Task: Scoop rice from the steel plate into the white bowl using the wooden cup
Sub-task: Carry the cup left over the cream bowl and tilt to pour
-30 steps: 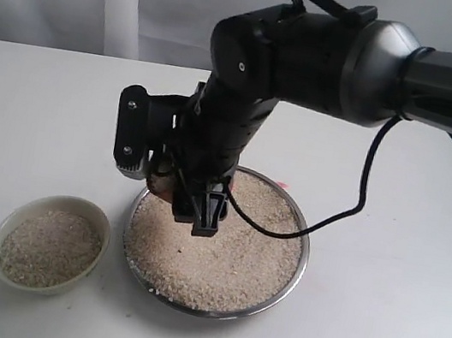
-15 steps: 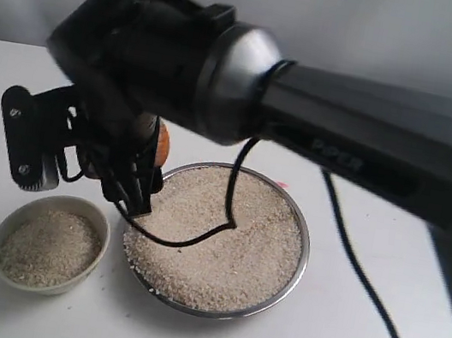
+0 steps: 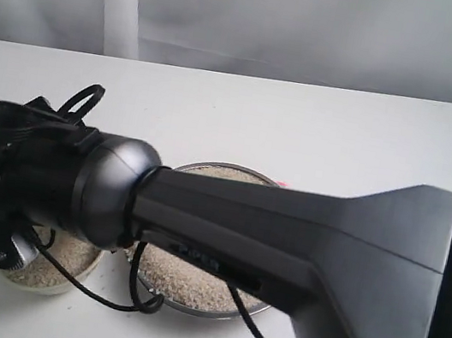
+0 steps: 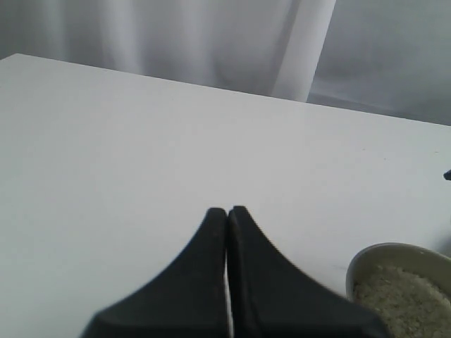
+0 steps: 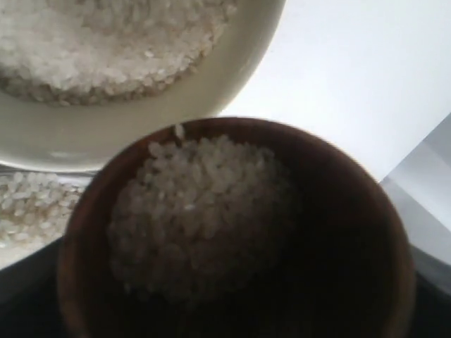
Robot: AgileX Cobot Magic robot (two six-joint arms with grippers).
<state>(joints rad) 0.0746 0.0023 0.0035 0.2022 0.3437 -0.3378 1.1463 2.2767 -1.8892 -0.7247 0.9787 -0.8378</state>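
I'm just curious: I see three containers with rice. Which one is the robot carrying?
The wooden cup, reddish-brown and seen close up in the right wrist view, raised beside the white bowl. The bowl and the steel plate rest on the table.

Rice (image 5: 201, 211) pale beige-white; cup (image 5: 345, 232) reddish-brown, dark inside; bowl (image 5: 176, 105) cream-white; table (image 3: 302, 130) plain white; arm (image 3: 285, 231) black and grey.
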